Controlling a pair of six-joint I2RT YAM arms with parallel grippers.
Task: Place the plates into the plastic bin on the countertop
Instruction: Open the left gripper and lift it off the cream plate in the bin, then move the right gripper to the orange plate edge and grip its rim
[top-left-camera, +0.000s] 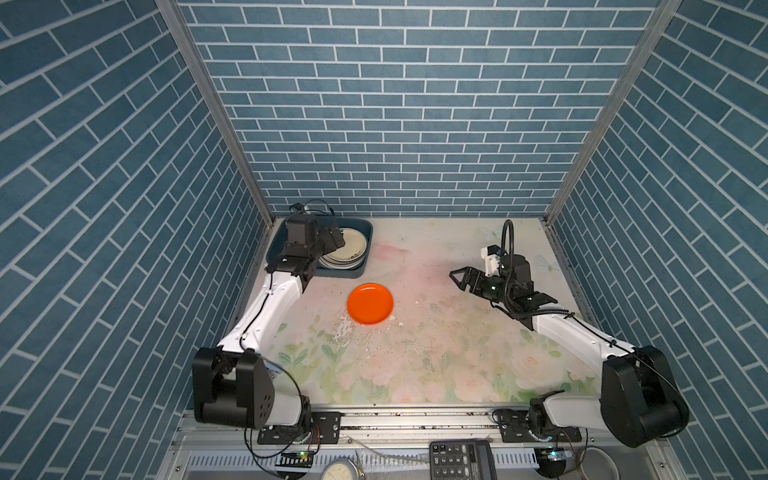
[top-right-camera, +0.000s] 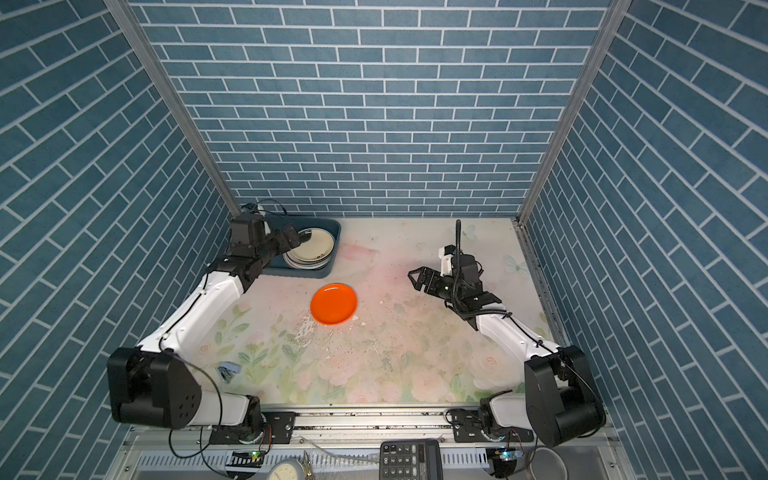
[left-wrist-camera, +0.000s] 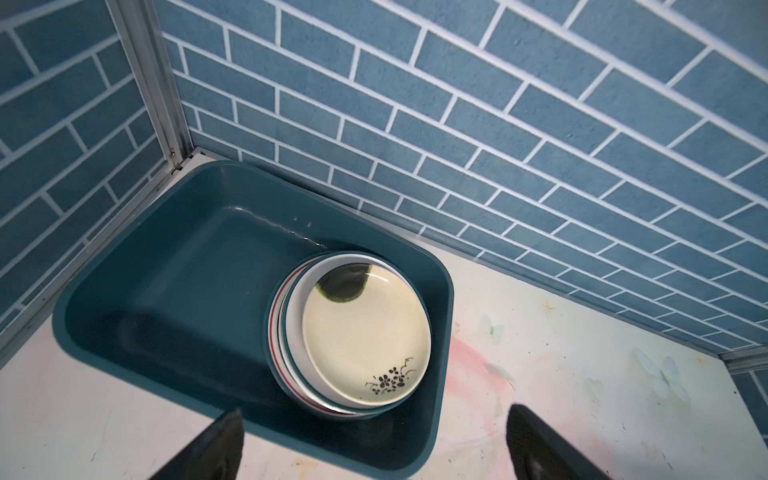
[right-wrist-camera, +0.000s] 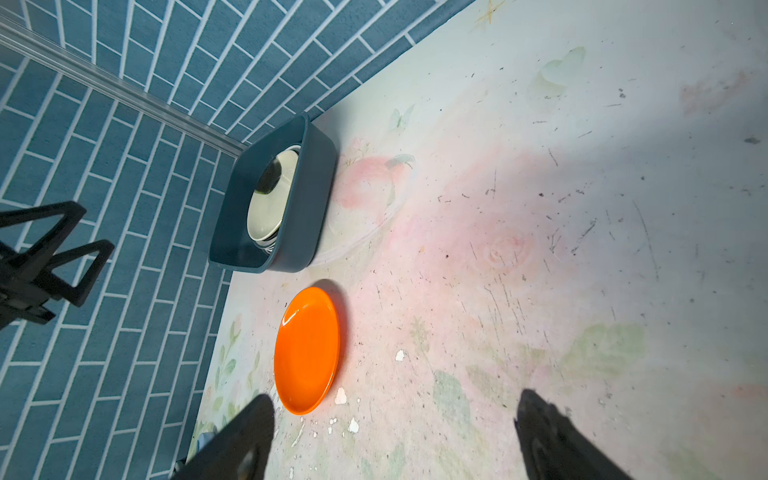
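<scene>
The dark teal plastic bin (top-left-camera: 345, 274) (top-right-camera: 308, 274) (left-wrist-camera: 166, 291) (right-wrist-camera: 309, 199) stands in the back left corner of the countertop (top-left-camera: 415, 353). A stack of plates (top-left-camera: 351, 248) (top-right-camera: 314, 248) (right-wrist-camera: 270, 210) fills its right half, topped by a cream plate with a dark sprig (left-wrist-camera: 365, 332). My left gripper (top-left-camera: 336, 240) (top-right-camera: 296, 240) (left-wrist-camera: 376, 411) hangs open above that stack, holding nothing. An orange plate (top-left-camera: 370, 304) (top-right-camera: 333, 304) (right-wrist-camera: 307, 349) lies flat mid-counter. To its right, raised off the surface, my right gripper (top-left-camera: 457, 279) (top-right-camera: 415, 277) (right-wrist-camera: 395, 397) points toward it, open and empty.
The bin's left half shows bare floor. Brick-patterned walls close the back and both sides. Below the grey front rail (top-left-camera: 415, 419) lie a calculator (top-left-camera: 461, 459), a white dial-faced disc (top-left-camera: 338, 469) and a metal bowl (top-left-camera: 598, 463). A small blue-grey object (top-right-camera: 228, 370) sits by the left arm's base.
</scene>
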